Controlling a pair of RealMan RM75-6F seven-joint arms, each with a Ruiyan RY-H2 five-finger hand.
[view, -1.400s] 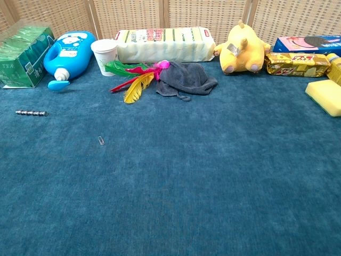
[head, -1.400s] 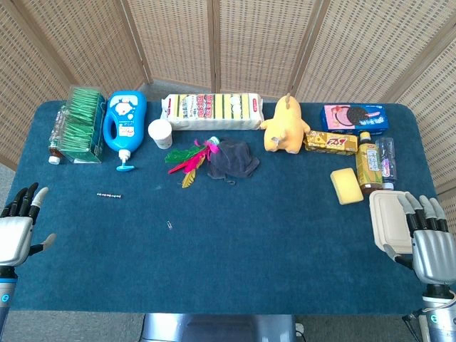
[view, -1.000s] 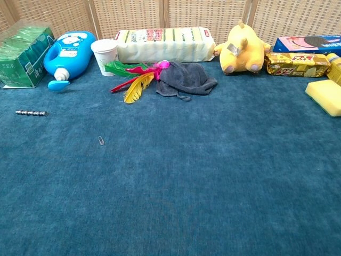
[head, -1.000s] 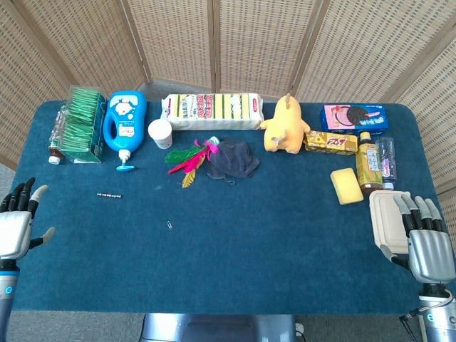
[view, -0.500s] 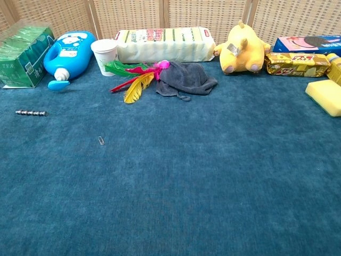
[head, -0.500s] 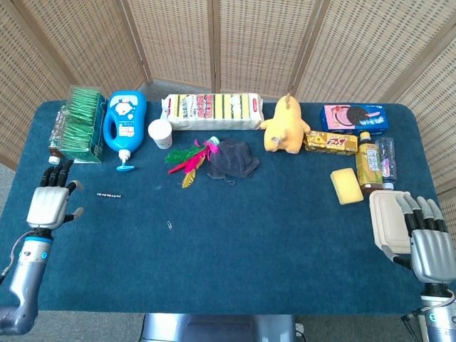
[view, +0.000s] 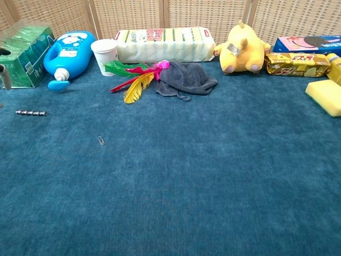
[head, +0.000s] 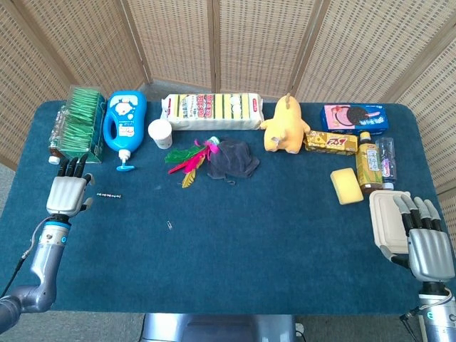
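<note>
Left hand (head: 68, 194): fingers spread, holding nothing, above the counter (head: 249, 235).
Bead chain (head: 109, 194): just right of those fingers, untouched.
Right hand (head: 426, 246): fingers open, empty, beside the lidded box (head: 386, 221).
Risk: the thin chain may slip or skid under broad fingertips; the tea box (head: 80, 122) ahead could be nudged.

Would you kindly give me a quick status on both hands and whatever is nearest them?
Left hand open, empty, beside bead chain, not touching. Right hand open, at the white box; contact unclear. Nothing between left hand and chain.
</note>
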